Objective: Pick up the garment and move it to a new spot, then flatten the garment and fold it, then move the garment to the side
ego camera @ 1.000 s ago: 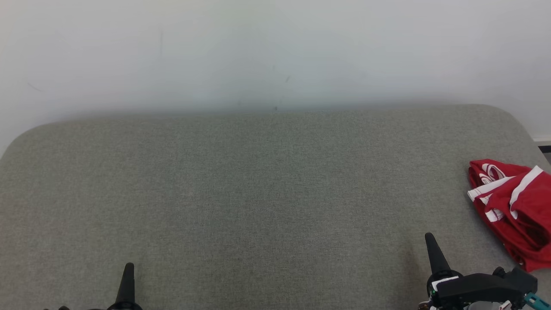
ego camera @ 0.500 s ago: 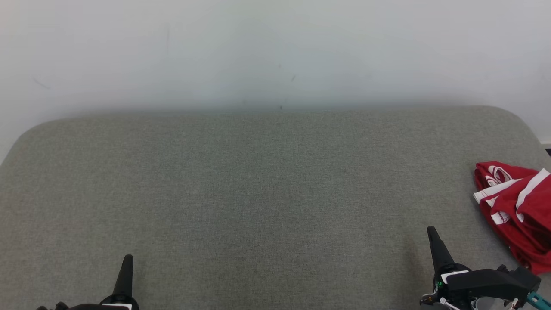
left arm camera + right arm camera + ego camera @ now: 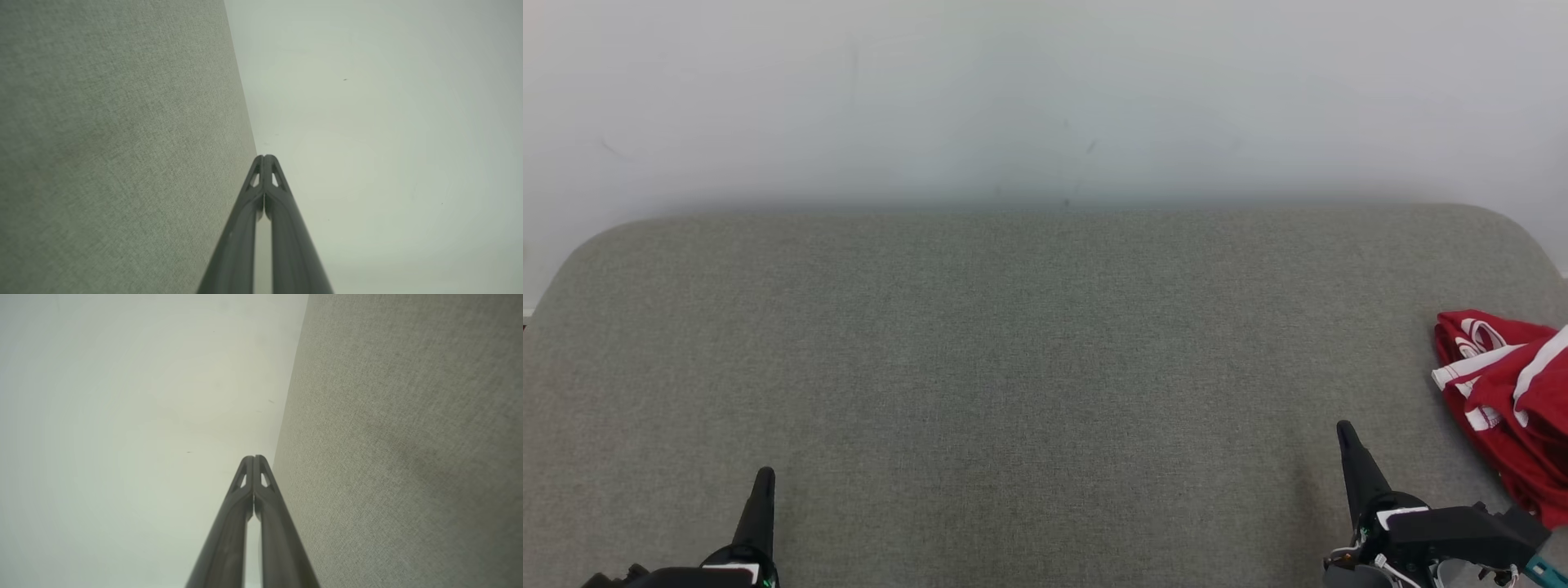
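The garment point(image 3: 1515, 400) is red with white stripes and lies crumpled at the right edge of the grey upholstered surface point(image 3: 1029, 359), partly cut off by the head view's border. My right gripper point(image 3: 1343, 431) is shut at the lower right, well to the left of the garment and apart from it. My left gripper point(image 3: 765, 475) is shut at the lower left, far from the garment. In the left wrist view my left gripper point(image 3: 264, 157) has its fingertips pressed together with nothing between them. My right gripper point(image 3: 253, 457) looks the same in the right wrist view.
A pale plain wall point(image 3: 1045, 98) rises behind the grey surface. The surface has rounded far corners, and its back edge runs along the wall. Grey fabric point(image 3: 114, 139) and wall appear side by side in both wrist views.
The whole head view has shifted, so the camera has turned a little left: the garment sits nearer the right border. Both grippers reach a little higher in the view.
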### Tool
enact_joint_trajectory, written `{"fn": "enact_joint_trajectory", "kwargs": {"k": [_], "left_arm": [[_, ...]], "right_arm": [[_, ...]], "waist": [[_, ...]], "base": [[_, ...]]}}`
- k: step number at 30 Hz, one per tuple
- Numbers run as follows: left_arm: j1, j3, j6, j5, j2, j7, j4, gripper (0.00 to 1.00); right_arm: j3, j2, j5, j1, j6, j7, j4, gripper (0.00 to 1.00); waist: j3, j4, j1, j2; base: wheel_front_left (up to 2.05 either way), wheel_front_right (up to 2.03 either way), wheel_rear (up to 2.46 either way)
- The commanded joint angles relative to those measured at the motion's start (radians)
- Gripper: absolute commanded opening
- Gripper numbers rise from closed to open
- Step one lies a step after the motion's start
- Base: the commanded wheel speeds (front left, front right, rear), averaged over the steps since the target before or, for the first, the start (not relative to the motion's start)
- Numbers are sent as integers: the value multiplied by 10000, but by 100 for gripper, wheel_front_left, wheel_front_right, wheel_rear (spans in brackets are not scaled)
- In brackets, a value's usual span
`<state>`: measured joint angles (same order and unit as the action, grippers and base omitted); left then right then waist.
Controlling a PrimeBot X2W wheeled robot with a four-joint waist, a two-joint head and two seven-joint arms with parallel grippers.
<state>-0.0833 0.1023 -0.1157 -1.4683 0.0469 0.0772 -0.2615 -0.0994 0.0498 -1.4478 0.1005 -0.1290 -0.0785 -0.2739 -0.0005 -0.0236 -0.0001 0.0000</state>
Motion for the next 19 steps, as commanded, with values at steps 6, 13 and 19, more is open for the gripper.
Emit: {"fn": "enact_joint_trajectory", "kwargs": {"k": [6, 13, 19], "left_arm": [[-199, 65, -91, -558, 51, 149, 113, 0], [-271, 105, -144, -1033, 54, 285, 146, 0], [-300, 137, -174, -1399, 55, 388, 183, 0]], "right_arm": [[-64, 5, -603, 98, -28, -137, 170, 0], [-113, 6, -1154, 108, -30, -266, 237, 0], [-157, 7, -1624, 120, -32, -374, 310, 0]], "waist": [[11, 71, 1, 0], [23, 151, 1, 0], [34, 219, 1, 0]], "base": [[0, 0, 0], [0, 0, 0], [0, 0, 0]]}}
